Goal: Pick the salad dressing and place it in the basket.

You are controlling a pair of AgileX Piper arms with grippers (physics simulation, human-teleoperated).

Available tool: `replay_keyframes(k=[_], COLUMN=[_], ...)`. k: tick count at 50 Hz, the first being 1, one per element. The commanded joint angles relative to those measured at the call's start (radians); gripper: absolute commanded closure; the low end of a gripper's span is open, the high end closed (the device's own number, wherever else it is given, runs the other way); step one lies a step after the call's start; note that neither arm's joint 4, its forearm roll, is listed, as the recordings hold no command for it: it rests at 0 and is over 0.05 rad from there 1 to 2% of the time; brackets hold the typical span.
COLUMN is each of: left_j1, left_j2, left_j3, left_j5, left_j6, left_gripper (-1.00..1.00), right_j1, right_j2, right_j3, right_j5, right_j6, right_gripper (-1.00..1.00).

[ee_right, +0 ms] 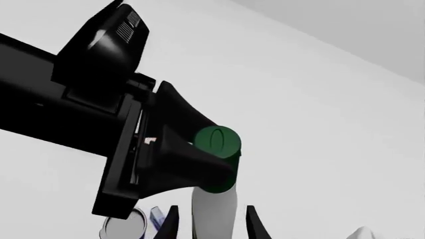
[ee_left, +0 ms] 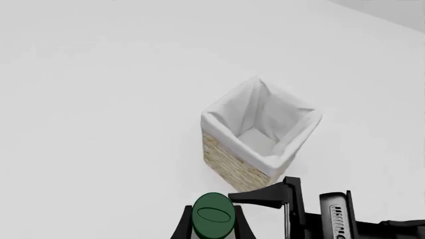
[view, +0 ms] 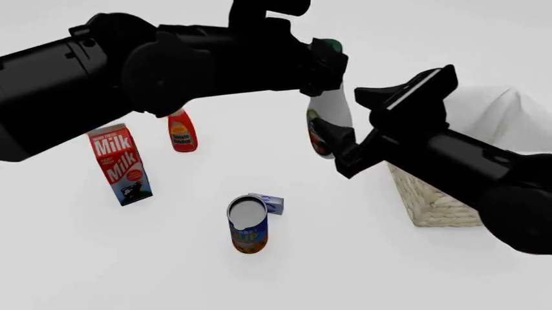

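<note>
The salad dressing point(view: 332, 110), a white bottle with a green cap point(ee_left: 213, 215), hangs upright in the air to the left of the basket point(view: 435, 200). My left gripper point(view: 325, 59) is shut on its cap, and both fingers touch the cap in the left wrist view. Lower down, my right gripper point(ee_right: 214, 225) stands open around the bottle's white body point(ee_right: 214, 211), with a small gap on each side. In the front view the right gripper point(view: 335, 145) sits at the label. The wicker basket point(ee_left: 232, 167) with its white lining is open on top, and the right arm partly hides it in the front view.
A milk carton point(view: 121, 165) and a small red bottle point(view: 181, 134) stand at the left. A closed can point(view: 247, 224) and a small blue box point(view: 270, 203) stand near the front middle. The left arm spans the upper left of the front view.
</note>
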Motion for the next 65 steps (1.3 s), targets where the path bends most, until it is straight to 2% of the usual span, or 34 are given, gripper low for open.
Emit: replay_keyframes(k=[1, 26, 27, 44, 45, 46, 48, 49, 50, 60, 65], left_j1=[-0.004, -0.012, -0.011, -0.023, -0.02, 0.009, -0.007, 0.005, 0.004, -0.033, -0.041], left_j2=[-0.014, -0.023, -0.022, -0.031, -0.026, -0.016, -0.015, -0.021, -0.031, -0.125, -0.191], left_j3=[-0.011, -0.004, -0.004, 0.013, 0.008, -0.005, -0.006, -0.002, -0.011, -0.097, -0.175], left_j5=[0.003, 0.002, 0.001, -0.014, -0.011, -0.01, -0.005, -0.014, -0.008, 0.074, 0.142], left_j6=[0.015, 0.013, 0.013, 0.007, -0.018, 0.02, -0.001, -0.061, -0.031, -0.029, 0.006], left_gripper=[1.0, 1.0, 1.0, 1.0, 1.0, -1.0, -1.0, -1.0, -1.0, -1.0, -1.0], right_j1=[-0.007, -0.002, -0.006, 0.018, 0.018, 0.017, 0.015, 0.015, 0.016, 0.008, 0.007], right_j2=[0.021, 0.062, 0.051, 0.049, 0.05, 0.05, 0.052, 0.054, 0.055, 0.068, 0.071], right_j3=[-0.009, -0.044, -0.042, -0.04, -0.04, -0.039, -0.041, -0.04, -0.038, -0.031, -0.03], right_j5=[-0.007, -0.011, -0.015, -0.021, -0.021, -0.023, -0.022, -0.024, -0.027, -0.04, -0.044], right_j6=[-0.006, -0.001, -0.002, 0.003, 0.001, 0.0, 0.003, 0.001, 0.001, 0.006, 0.006], right_gripper=[-1.0, -1.0, 1.0, 1.0, 1.0, 1.0, 1.0, 1.0, 1.0, 1.0, 1.0])
